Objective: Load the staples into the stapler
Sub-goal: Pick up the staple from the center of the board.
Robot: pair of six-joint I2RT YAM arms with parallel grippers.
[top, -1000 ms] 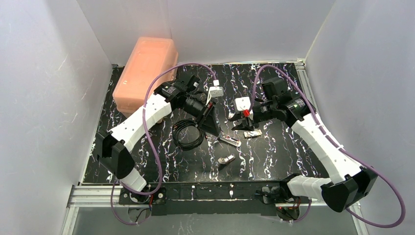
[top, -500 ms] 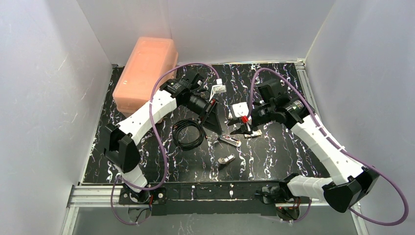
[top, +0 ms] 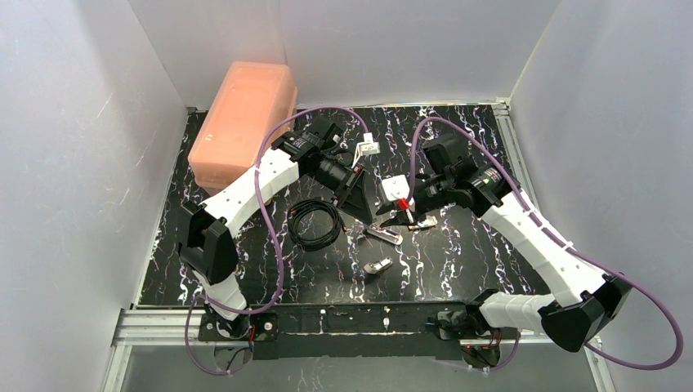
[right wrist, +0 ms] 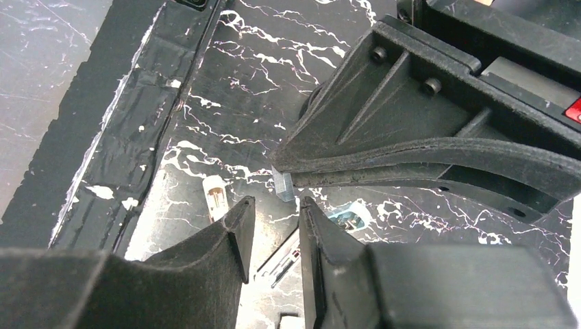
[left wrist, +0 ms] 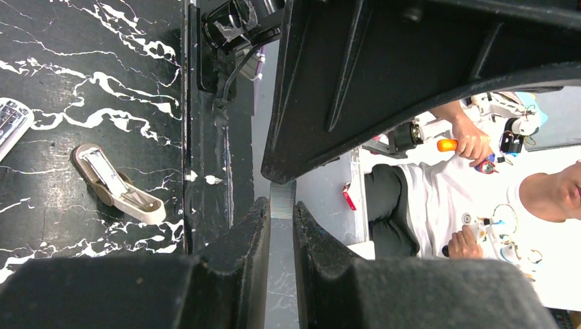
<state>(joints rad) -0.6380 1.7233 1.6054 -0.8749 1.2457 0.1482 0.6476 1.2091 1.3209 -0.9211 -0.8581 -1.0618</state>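
Observation:
My left gripper (top: 364, 216) is shut on the staples (left wrist: 282, 199), a short silvery strip sticking out past its tips (left wrist: 281, 212). In the right wrist view the same staples (right wrist: 283, 185) hang from the left gripper's fingers (right wrist: 411, 154), just beyond my right gripper (right wrist: 274, 212). That gripper is open, with nothing between its fingers. The stapler (top: 384, 234) lies open on the black table below both grippers. Its light-blue body (right wrist: 346, 216) and silver channel (right wrist: 288, 257) both show. My right gripper (top: 400, 219) hovers just right of the left one.
A small tan device with a metal channel lies in front of the stapler. A coiled black cable (top: 315, 222) lies left of the grippers. A pink box (top: 241, 122) stands at the back left. A small white block (top: 421, 222) lies to the right.
My right gripper has moved left and down until its tips are next to the left gripper's, and its jaws have narrowed a little. The left gripper still holds the staples.

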